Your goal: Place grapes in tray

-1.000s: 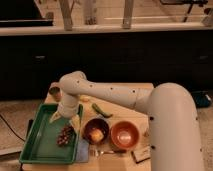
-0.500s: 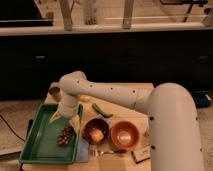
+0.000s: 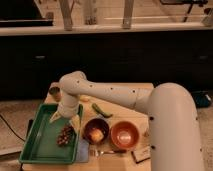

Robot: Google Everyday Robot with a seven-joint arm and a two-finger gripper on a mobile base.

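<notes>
A dark bunch of grapes (image 3: 65, 135) lies inside the green tray (image 3: 40, 146), near its right wall. My gripper (image 3: 64, 119) hangs from the white arm just above the tray's back right part, a little above and behind the grapes. Its two pale fingers (image 3: 74, 122) point down and stand apart, with nothing between them.
A dark bowl (image 3: 96, 131) holding a yellowish fruit and an orange bowl (image 3: 124, 134) stand right of the tray. A green pepper (image 3: 101, 110) lies behind them. A small cup (image 3: 55, 92) stands at the table's back left. A fork (image 3: 107, 151) lies in front.
The arm and gripper have stayed in place above the tray, and the grapes stay in it.
</notes>
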